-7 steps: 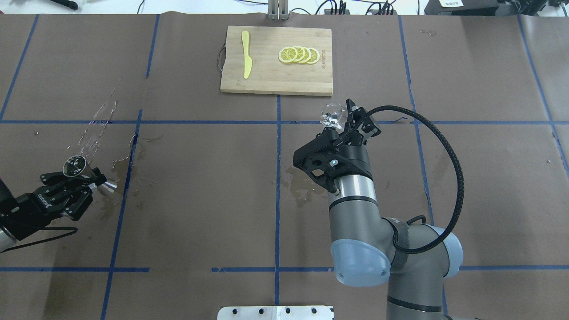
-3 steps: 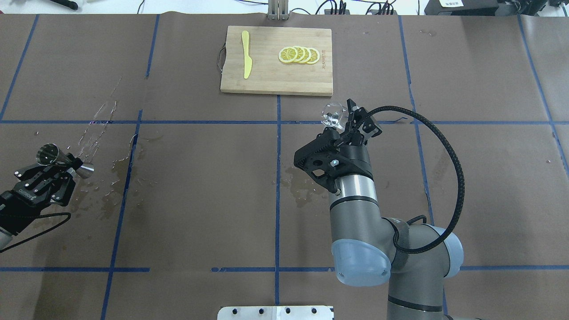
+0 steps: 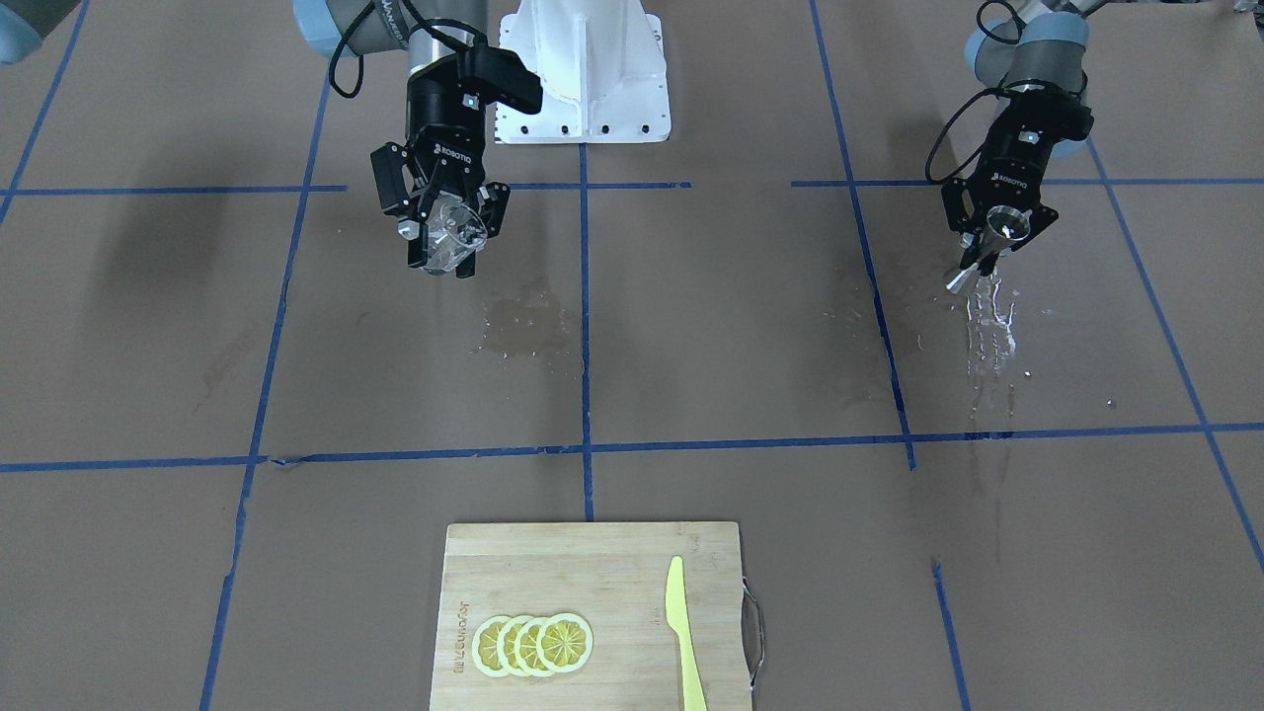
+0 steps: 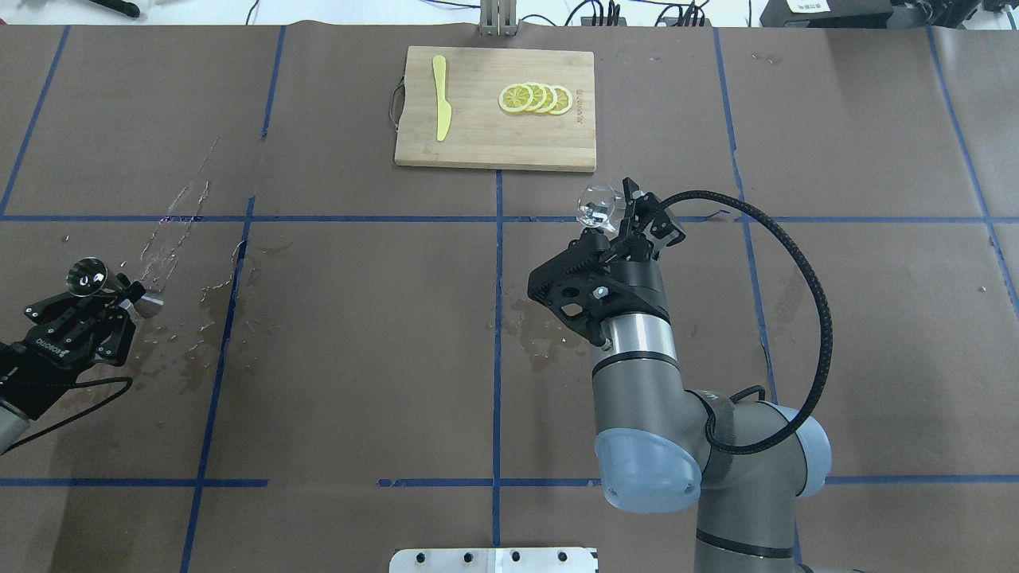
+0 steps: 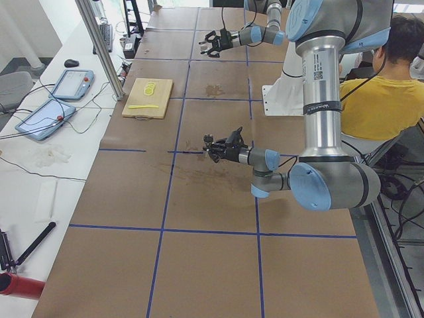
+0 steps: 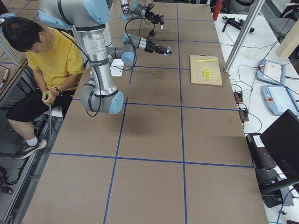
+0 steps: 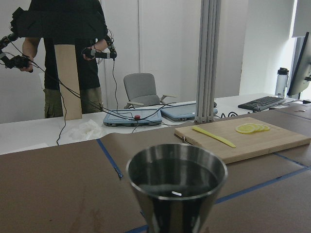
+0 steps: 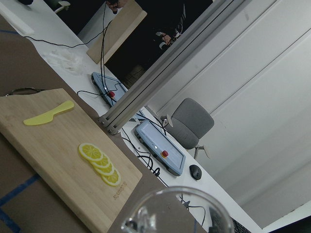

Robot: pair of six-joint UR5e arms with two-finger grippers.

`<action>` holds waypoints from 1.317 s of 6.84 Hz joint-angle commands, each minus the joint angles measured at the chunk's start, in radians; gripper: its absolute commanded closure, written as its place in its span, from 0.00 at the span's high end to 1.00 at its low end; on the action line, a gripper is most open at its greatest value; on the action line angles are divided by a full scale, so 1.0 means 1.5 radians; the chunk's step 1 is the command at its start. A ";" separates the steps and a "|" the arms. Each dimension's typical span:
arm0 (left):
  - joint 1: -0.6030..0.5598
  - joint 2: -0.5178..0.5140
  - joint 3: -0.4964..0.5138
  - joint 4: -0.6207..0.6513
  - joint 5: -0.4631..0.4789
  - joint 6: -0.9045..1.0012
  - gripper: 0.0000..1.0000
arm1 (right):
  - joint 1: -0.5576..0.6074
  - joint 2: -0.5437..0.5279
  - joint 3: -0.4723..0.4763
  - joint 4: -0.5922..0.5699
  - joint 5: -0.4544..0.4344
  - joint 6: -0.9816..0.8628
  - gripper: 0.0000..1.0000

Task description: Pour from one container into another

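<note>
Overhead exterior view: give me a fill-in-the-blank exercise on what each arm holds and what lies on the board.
The left gripper is shut on the steel ____.
The right gripper is shut on the clear ____.
On the cutting board, the lemon slices lie beside a yellow ____.
Missing words: jigger; glass; knife.

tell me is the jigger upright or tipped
Roughly upright: the jigger, held by the left gripper, has its mouth up and rim level in the left wrist view.
</note>
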 commanded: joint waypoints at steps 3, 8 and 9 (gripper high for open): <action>0.014 -0.003 0.037 0.014 -0.038 -0.076 0.00 | -0.001 -0.002 0.000 0.000 -0.001 0.006 0.00; 0.053 -0.031 0.070 0.016 0.012 -0.120 0.00 | -0.001 -0.003 0.000 0.000 -0.001 0.006 0.00; 0.054 -0.032 0.069 0.016 0.013 -0.119 0.00 | -0.001 -0.004 0.000 0.000 -0.001 0.006 0.00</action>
